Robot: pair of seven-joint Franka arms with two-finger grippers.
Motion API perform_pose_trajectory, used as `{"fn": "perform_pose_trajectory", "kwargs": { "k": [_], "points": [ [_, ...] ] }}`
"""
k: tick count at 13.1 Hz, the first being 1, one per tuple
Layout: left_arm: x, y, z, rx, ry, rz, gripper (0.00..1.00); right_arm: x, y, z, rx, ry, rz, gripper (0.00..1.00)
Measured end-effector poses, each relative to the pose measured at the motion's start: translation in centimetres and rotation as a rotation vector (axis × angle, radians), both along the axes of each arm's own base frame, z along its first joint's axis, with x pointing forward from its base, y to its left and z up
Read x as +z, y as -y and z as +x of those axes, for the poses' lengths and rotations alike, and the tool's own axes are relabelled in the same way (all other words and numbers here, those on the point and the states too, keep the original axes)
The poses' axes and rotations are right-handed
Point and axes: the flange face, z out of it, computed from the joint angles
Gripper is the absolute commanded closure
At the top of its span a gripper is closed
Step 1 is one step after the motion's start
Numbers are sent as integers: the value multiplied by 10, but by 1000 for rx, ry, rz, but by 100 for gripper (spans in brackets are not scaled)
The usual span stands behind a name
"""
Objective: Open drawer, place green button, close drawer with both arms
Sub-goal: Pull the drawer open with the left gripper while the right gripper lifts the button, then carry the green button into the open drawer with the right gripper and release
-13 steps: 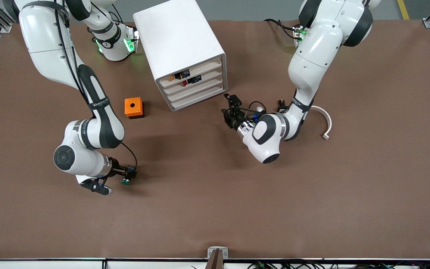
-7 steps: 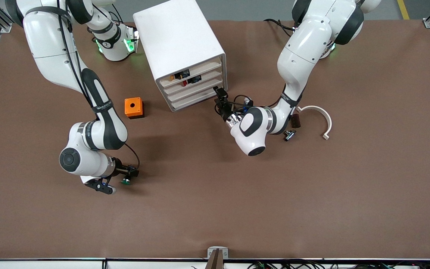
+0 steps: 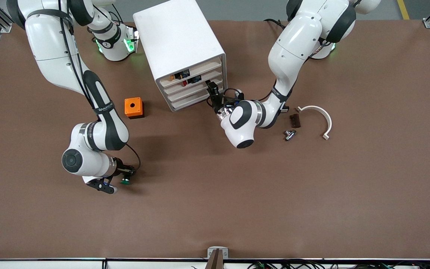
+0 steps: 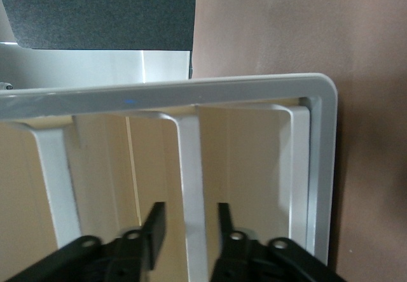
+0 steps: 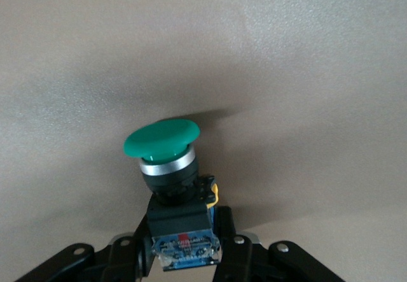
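A brown mat (image 3: 215,209) is spread over the whole table, with grey floor seen past the edge where the arm bases stand. Nearest the front camera, toward the right arm's end, the right gripper (image 3: 127,176) is seen low at the mat with its fingers (image 5: 137,253) clamped on the black body of the button (image 3: 125,181); in the right wrist view the button (image 5: 172,186) is gripped by its blocky base while its round green cap stands clear of the fingertips. Whether the button rests on the mat or is raised just above it cannot be told. Farther from the camera, an orange cube with a round hole (image 3: 134,107) is set on the mat beside the cabinet (image 3: 179,52). Toward the left arm's end, a small metal part (image 3: 289,134), a dark brown block (image 3: 294,120) and a curved white strip (image 3: 321,118) are laid near one another. The left gripper (image 3: 212,94) is held at the cabinet's front, at the end of the drawer (image 3: 189,93), which is shut, third from the top. In the left wrist view its fingers (image 4: 155,226) are set narrowly on either side of a white rib of the front (image 4: 191,186); whether they press on it cannot be told. Small coloured items (image 3: 183,78) are seen through the pale fronts of the two upper drawers.
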Motion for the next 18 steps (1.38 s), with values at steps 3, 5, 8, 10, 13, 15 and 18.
{"fn": "perform_pose_trajectory", "kwargs": {
  "k": [3, 5, 8, 10, 13, 15, 18],
  "points": [
    [-2, -2, 2, 4, -4, 1, 100, 5, 0, 4, -1, 11, 1, 96],
    [-1, -4, 6, 8, 2, -3, 100, 15, -2, 8, 2, 21, 6, 96],
    [4, -35, 47, 69, 45, -46, 100, 60, -9, 11, -30, 2, 17, 96],
    [7, -63, 78, 115, 83, -91, 99, 107, -17, 6, -90, -27, 22, 96],
    [9, -75, 92, 128, 115, -114, 76, 164, -46, -12, -175, -67, 15, 96],
    [10, -79, 97, 125, 142, -136, 0, 184, -72, -23, -263, -82, 0, 96],
    [10, -94, 111, 127, 194, -179, 1, 197, -121, -43, -417, -115, -35, 96]
  ]
}}
